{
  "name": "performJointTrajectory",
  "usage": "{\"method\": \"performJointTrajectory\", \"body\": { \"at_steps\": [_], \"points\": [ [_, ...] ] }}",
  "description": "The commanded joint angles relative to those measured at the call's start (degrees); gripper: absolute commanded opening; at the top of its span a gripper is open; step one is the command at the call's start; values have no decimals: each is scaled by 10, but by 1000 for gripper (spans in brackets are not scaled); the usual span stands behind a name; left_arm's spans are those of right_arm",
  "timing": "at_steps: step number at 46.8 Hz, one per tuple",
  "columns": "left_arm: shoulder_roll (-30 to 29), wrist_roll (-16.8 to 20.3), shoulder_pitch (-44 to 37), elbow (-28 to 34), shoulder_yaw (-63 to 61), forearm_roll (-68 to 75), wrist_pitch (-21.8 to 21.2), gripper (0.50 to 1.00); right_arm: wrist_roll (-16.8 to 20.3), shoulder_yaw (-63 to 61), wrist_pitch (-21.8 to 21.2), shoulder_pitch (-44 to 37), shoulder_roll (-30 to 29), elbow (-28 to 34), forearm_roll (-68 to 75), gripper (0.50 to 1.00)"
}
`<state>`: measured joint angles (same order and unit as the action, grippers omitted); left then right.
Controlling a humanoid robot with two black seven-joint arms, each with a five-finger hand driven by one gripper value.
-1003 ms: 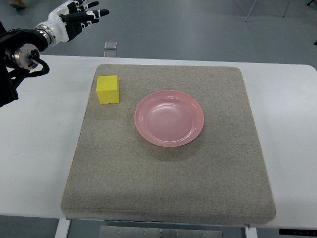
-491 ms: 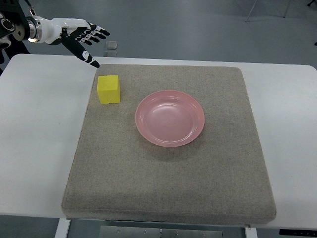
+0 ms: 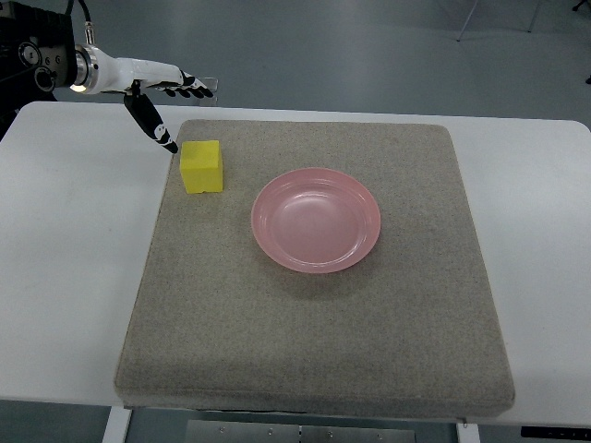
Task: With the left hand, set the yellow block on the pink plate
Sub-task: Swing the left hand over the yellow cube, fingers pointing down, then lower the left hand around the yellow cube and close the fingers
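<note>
Left hand [image 3: 152,88] above desk [image 3: 74,231] edge, fingers [image 3: 192,89] spread wide, holding nothing, thumb just beside yellow block [image 3: 202,166]. Pink plate [image 3: 316,220] nearby on grey mat [image 3: 314,351].

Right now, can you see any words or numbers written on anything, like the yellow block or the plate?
There are none to read.
The yellow block shows plain faces with no print.
The pink plate is bare.
The grey mat and white table carry no marks.
The left hand and its arm show no label that can be made out.
</note>
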<state>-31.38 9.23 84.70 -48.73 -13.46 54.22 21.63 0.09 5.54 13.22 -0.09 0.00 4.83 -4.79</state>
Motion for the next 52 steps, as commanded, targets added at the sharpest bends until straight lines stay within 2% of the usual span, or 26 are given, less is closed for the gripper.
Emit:
{"method": "performJointTrajectory", "body": {
  "at_steps": [1,14,38,52],
  "points": [
    [16,0,-14,2,-1,1,-4,990,0,0,0,0,0,0,0,924],
    [38,0,-36,14,-1,1,-16,992,0,0,1,0,0,0,0,924],
    [39,0,-60,38,0,0,-18,990,0,1,1,0,0,0,0,924],
    [40,1,-67,39,-2,2,-32,971,0,0,0,0,0,0,0,924]
  ]
}}
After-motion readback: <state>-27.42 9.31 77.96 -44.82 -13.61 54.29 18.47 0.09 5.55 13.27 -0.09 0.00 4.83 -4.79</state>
